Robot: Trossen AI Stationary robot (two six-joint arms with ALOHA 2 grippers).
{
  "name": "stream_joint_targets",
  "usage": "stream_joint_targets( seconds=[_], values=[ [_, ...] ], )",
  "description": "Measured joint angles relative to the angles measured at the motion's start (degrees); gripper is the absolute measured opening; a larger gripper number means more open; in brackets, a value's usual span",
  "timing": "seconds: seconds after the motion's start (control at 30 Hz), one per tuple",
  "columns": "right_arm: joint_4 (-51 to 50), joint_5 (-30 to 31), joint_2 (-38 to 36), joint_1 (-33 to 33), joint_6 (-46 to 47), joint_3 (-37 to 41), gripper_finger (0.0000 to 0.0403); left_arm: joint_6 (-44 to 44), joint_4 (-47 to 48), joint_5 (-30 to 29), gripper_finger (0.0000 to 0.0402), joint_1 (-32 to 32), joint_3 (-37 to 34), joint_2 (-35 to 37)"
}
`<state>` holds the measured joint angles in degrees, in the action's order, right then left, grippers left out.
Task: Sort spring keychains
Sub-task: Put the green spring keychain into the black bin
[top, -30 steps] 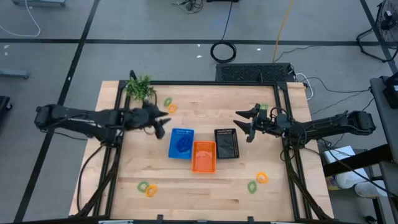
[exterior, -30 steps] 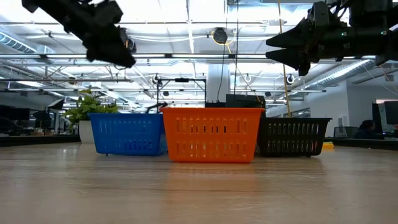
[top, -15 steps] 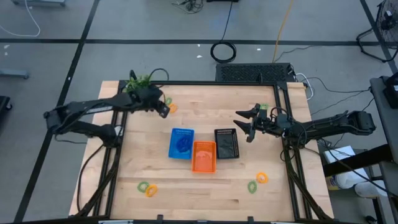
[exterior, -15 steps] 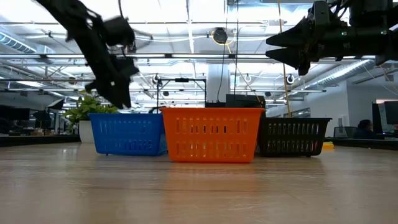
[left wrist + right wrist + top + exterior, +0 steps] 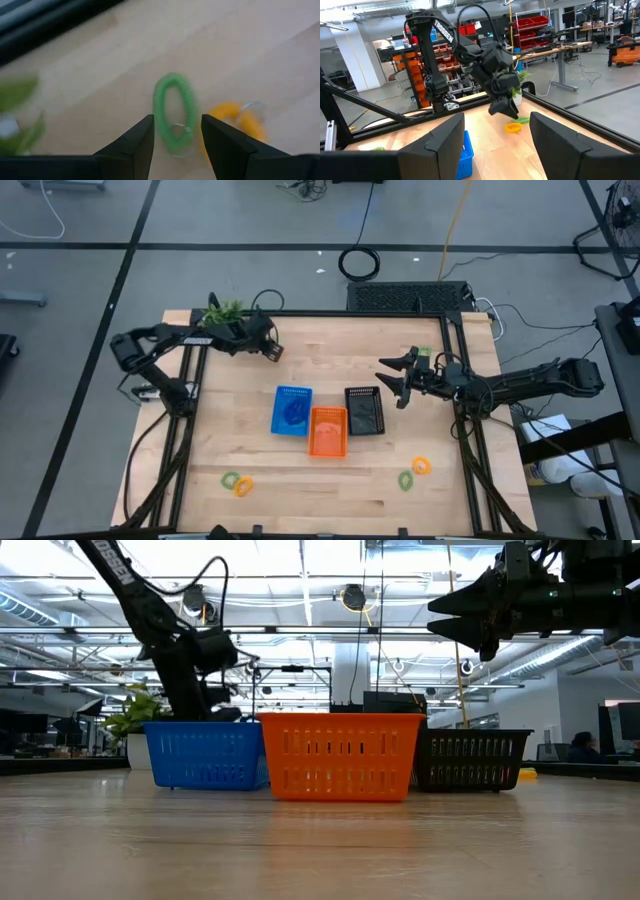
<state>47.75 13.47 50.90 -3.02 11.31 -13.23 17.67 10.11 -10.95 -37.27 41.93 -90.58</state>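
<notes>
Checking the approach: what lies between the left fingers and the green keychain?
Nothing: in the left wrist view the green keychain lies on bare wood just beyond the open left gripper, orange keychain beside it.

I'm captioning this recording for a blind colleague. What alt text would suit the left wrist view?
The left gripper, fingers apart, hovers over a green coiled plastic spring keychain lying on the pale wooden table. An orange coiled spring keychain with a metal ring lies right beside the green one, and blurred green plant leaves show at the picture's edge.
</notes>
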Motion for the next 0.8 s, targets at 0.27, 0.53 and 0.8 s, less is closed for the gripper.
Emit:
stream_joint_targets(
  seconds=[0.27, 0.53, 0.8],
  values=[
    [-0.05, 0.0, 0.0, 0.0, -0.01, 0.0, 0.0212, 0.1, -0.51, -0.04, 0.0173, -0.38, 0.13, -4.18],
    [-0.07, -0.02, 0.01, 0.0, -0.02, 0.0, 0.0212, -0.8, -0.51, -0.55, 0.0172, -0.34, 0.13, -4.39],
    [-0.34, -0.02, 0.01, -0.01, -0.02, 0.0, 0.0212, -1.55, -1.01, -0.8, 0.0165, -0.33, 0.05, -4.46]
  ],
)
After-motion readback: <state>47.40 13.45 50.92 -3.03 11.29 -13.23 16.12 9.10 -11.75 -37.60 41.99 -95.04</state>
